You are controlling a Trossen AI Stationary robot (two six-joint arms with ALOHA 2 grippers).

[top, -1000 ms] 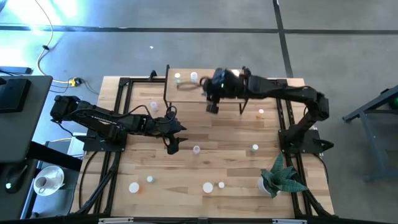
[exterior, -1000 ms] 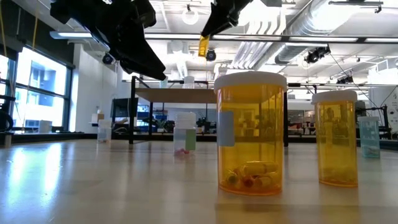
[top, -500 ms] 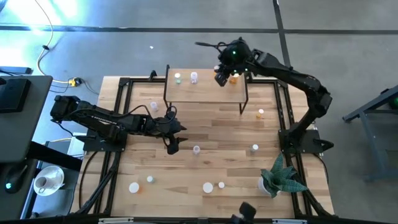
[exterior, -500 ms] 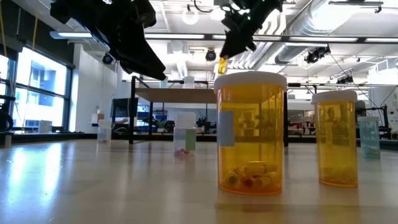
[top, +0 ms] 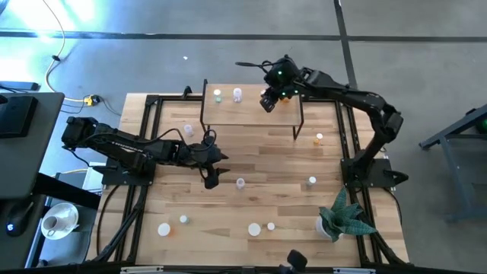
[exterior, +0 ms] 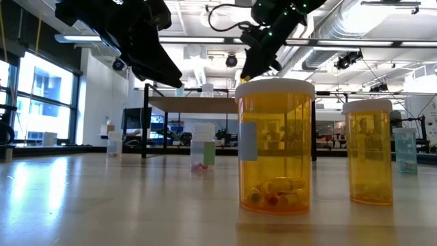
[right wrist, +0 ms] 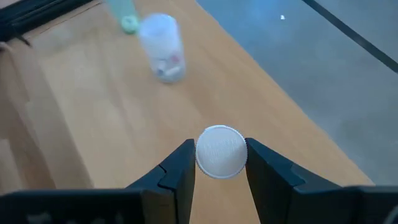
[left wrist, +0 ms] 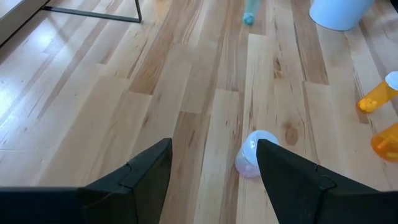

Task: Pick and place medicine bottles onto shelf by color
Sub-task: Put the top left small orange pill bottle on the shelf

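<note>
Three bottles on shelf: pale green bottle [top: 218,95], whitish bottle [top: 237,94], orange bottle, on small light-wood shelf [top: 251,113]
Right gripper [right wrist: 221,163]: above shelf, fingers clamping white-capped bottle [right wrist: 221,152]
Left gripper [left wrist: 211,167]: beside shelf, fingers apart over whitish bottle on table [left wrist: 252,153]

My right gripper [top: 268,101], clamped on a white-capped bottle [right wrist: 221,151], swings from in front of the shelf [top: 251,112] up past its far edge and now drops over its right end.
</note>
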